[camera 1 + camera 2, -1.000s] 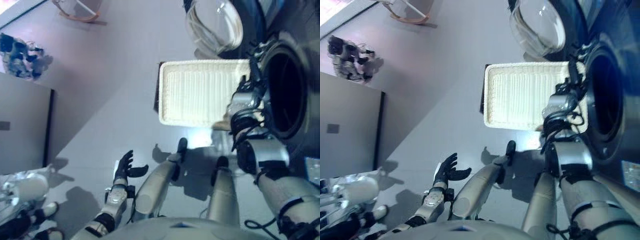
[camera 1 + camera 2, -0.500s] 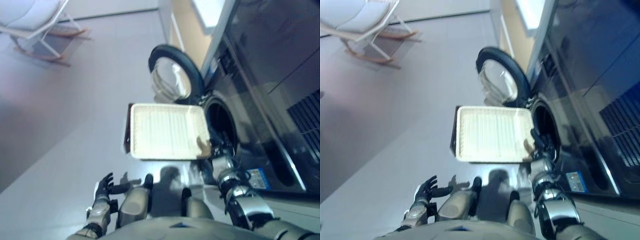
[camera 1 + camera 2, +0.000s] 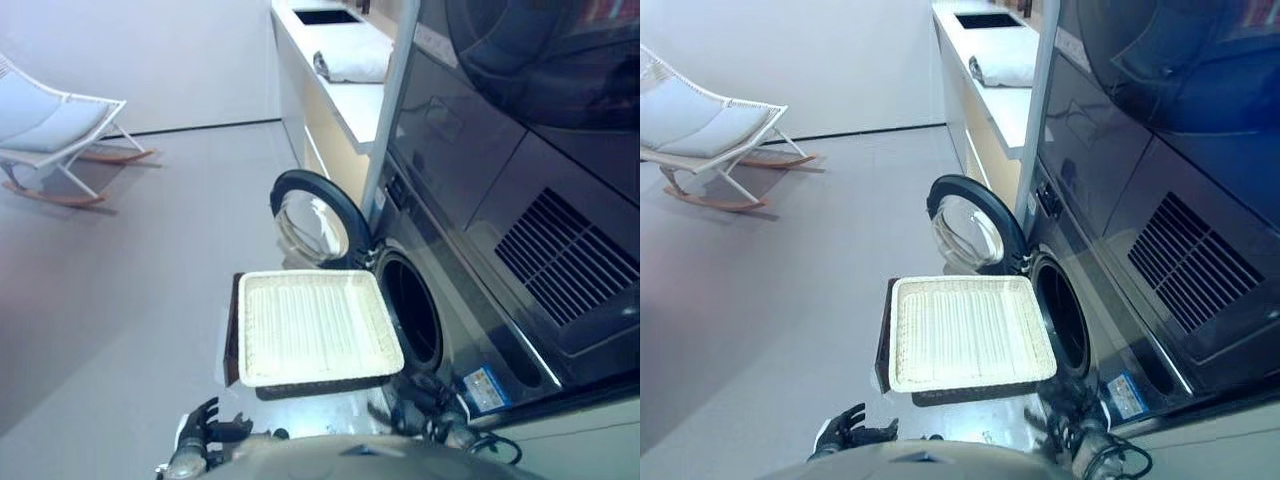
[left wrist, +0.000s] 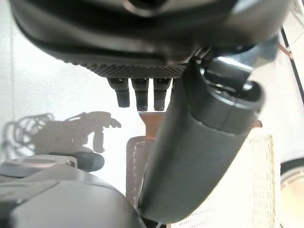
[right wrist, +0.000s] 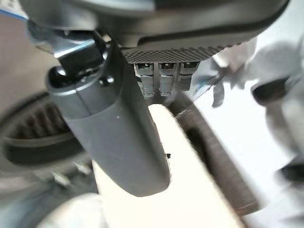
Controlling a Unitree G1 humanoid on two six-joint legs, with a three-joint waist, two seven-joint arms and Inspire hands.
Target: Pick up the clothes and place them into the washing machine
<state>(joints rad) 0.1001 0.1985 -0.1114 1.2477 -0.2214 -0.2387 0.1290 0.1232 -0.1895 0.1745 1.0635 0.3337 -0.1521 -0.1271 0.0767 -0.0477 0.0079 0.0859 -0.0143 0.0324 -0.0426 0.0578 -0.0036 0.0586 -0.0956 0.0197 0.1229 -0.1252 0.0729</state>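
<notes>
From the left eye view, the washing machine (image 3: 470, 290) stood along the right with its round door (image 3: 312, 215) swung open toward the room and the dark drum opening (image 3: 412, 310) showing beside it. A cream woven basket (image 3: 315, 325) sat on the floor just in front of the opening, and I could see no clothes lying in it. The left hand (image 3: 205, 432) showed at the lower edge, fingers loosely spread and holding nothing. The right hand (image 3: 420, 405) was low by the machine's front, too dim to tell how its fingers stood.

The right eye view gave the same scene, with a white rocking chair (image 3: 700, 125) well apart on the far floor and a folded towel (image 3: 1002, 70) lying on the counter (image 3: 1005, 105) beyond the machine.

In the left wrist view, the left hand's fingers (image 4: 138, 97) hung straight over the floor, the basket's edge past them.

In the right wrist view, the right hand's fingers (image 5: 162, 78) reached straight, empty, above the basket's pale rim (image 5: 190, 180).
</notes>
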